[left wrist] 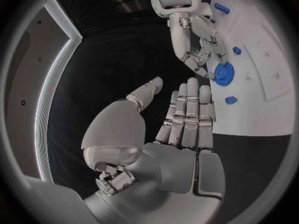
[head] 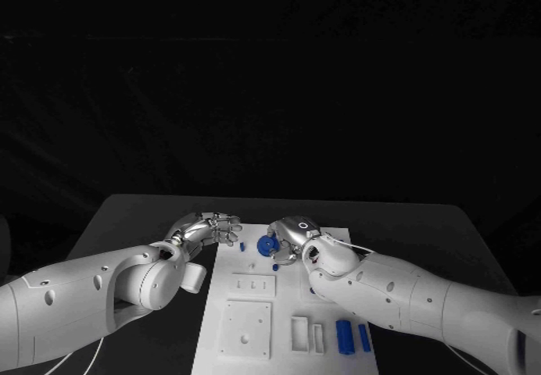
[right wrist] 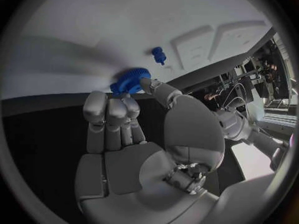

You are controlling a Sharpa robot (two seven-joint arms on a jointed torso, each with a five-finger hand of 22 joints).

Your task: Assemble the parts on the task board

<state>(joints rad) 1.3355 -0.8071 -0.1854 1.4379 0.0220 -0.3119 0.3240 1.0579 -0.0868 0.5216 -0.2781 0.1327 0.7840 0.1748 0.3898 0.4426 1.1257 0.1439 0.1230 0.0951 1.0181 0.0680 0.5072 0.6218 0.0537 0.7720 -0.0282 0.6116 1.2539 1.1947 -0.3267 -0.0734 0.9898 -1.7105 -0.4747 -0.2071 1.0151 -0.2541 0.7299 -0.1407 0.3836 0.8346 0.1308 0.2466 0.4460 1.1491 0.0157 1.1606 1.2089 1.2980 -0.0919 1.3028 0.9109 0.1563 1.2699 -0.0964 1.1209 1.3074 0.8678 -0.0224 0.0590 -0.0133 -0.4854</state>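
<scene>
The white task board (head: 288, 301) lies in the middle of the black table. A blue gear (head: 267, 246) sits near the board's far edge. My right hand (head: 295, 234) pinches this gear (right wrist: 129, 80) between thumb and fingertips (right wrist: 118, 98). My left hand (head: 209, 228) hovers just left of the board's far corner, a short way from the gear. Its fingers (left wrist: 187, 114) are stretched out straight with the thumb apart, and it holds nothing. The left wrist view shows the right hand (left wrist: 199, 50) on the gear (left wrist: 223, 73).
Small blue pegs (head: 241, 246) (head: 276, 268) stand on the board near the gear, one of them (right wrist: 158, 55) close to my right fingers. Two blue bars (head: 345, 337) (head: 363, 336) lie at the board's near right. Recessed white blocks (head: 246, 328) occupy the near half.
</scene>
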